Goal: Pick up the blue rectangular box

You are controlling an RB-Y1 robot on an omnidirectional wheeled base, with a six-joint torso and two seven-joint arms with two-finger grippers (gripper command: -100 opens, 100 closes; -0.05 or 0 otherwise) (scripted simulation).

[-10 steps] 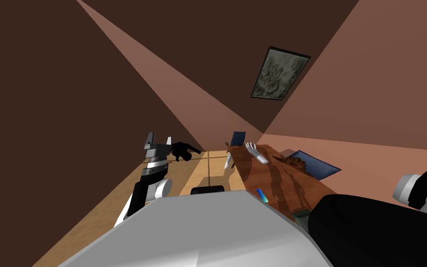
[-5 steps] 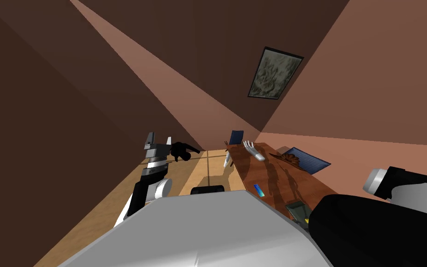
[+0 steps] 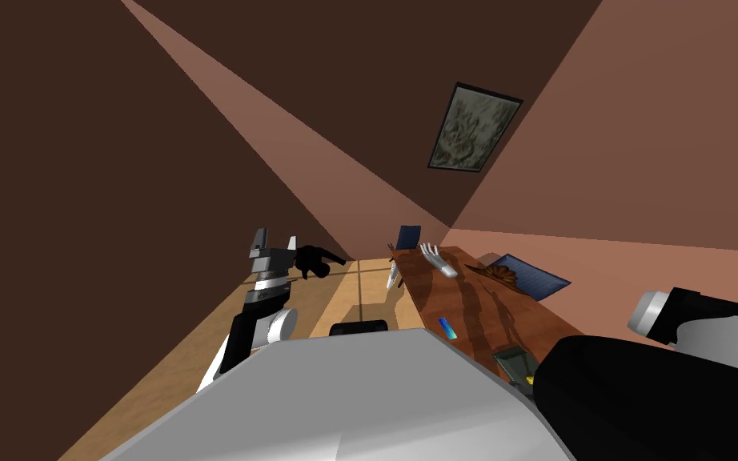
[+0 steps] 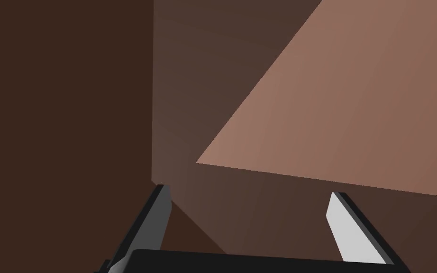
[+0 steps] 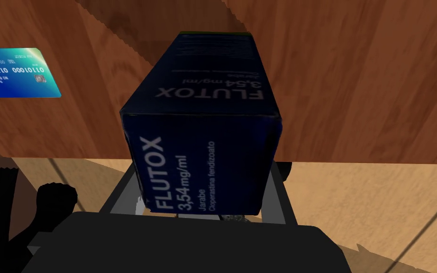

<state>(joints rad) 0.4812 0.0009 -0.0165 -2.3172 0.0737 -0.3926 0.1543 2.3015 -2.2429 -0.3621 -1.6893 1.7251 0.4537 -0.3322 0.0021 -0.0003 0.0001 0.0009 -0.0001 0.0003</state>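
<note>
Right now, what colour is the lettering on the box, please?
White, on the dark blue rectangular box; best in the right wrist view.

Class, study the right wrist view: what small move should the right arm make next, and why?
Probably raise the right end effector straight up. Its fingers press both sides of the blue box, which is at the edge of the wooden table, so the grasp looks made. A vertical lift should avoid the blue card lying nearby.
</note>
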